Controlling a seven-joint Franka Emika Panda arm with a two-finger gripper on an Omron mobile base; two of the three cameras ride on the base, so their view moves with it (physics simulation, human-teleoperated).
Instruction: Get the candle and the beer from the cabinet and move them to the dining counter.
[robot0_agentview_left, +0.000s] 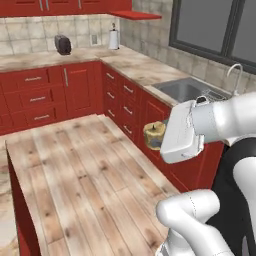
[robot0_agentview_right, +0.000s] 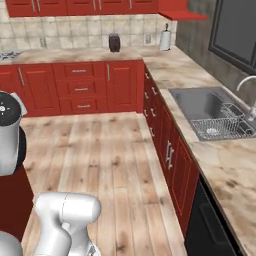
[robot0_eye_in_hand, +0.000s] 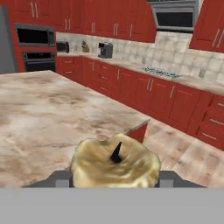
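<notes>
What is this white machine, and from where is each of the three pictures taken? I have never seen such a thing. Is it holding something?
It is a white robot arm on a driving base, in a rendered kitchen. Two pictures come from cameras on the base, behind the arm to its left and right. The third comes from a camera on the hand, looking along the gripper. The gripper is shut on the candle, a squat yellowish cylinder with a dark wick; the left base view shows it too. Behind the candle lies the dining counter, a wide marbled island top. The side counter holds a sink with a wire rack.
</notes>
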